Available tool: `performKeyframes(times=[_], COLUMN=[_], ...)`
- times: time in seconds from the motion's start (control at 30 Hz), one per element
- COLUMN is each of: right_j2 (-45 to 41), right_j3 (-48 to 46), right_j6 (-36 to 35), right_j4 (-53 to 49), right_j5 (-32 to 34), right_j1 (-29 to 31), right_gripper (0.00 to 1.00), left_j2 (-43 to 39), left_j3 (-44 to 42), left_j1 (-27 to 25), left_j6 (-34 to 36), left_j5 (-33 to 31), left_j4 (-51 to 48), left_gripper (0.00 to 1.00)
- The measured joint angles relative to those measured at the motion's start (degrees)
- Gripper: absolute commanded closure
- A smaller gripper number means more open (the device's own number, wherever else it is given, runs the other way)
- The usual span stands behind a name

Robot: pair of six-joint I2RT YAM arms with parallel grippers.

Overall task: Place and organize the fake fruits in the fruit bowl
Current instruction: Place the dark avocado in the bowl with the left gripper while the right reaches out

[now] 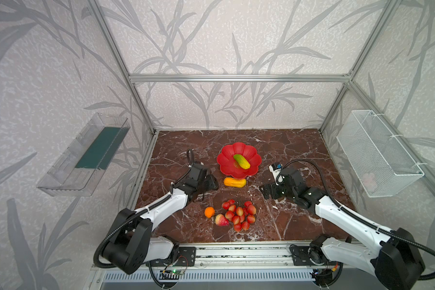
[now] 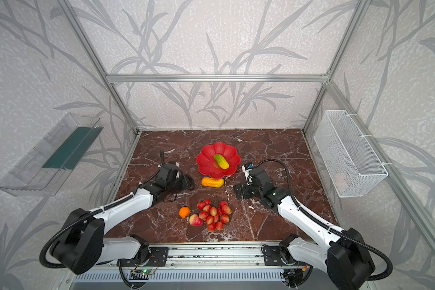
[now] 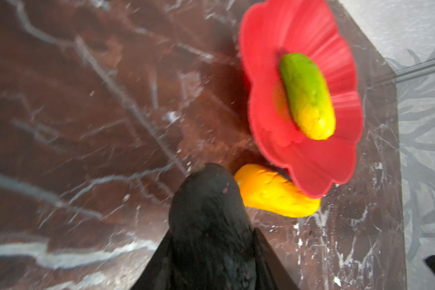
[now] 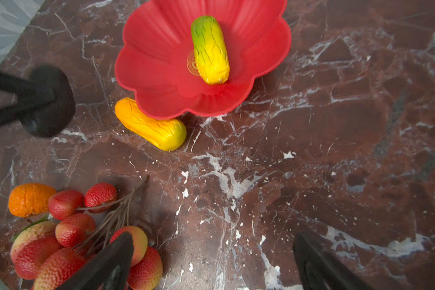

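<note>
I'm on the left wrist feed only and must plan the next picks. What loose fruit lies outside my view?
Observer: A bunch of red berries lies toward the arm bases, with a small orange ball and a pink-red peach beside it.
Operator: Is the right claw free?
Observer: Yes, the right claw is open, nothing between its fingers.
Operator: Anything off the table?
Observer: A white wire basket hangs on the right wall; something pale inside, too faint to identify.

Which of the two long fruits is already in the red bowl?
The green-and-yellow fruit, lying across the bowl's middle; the orange-yellow fruit lies on the table beside the rim.
</note>
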Motion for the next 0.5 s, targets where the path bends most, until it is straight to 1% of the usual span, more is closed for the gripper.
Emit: performKeyframes(times=[0.13, 0.2, 0.33, 0.4, 0.43, 0.5], right_j2=[3.48, 4.57, 6.47, 8.55, 9.66, 12.72], right_j3=[-0.20, -0.33, -0.66, -0.66, -0.66, -0.63], right_j6=[0.20, 0.37, 0.52, 0.46, 0.42, 0.31], right_j4=[1.97, 3.56, 7.65, 10.40, 11.67, 14.56], right_j5=[-0.98, -1.66, -3.13, -4.35, -4.90, -6.12], right_j1=[0.00, 0.00, 0.00, 0.00, 0.00, 0.00], right_gripper=[0.01, 0.01, 0.00, 0.00, 0.00, 0.00], left_j2=[7.76, 12.90, 22.58, 27.69, 29.68, 33.59], left_j3=[11.93, 17.42, 25.27, 28.89, 30.38, 33.42], left_j1=[-0.07, -0.15, -0.44, -0.57, -0.63, -0.70], left_j6=[3.80, 5.07, 6.16, 6.27, 6.27, 6.38], left_j5=[1.57, 2.51, 4.44, 5.44, 5.73, 6.56], left_j4=[-0.92, -1.16, -1.73, -2.34, -2.89, -4.07], left_gripper=[0.65, 0.65, 0.64, 0.62, 0.58, 0.41])
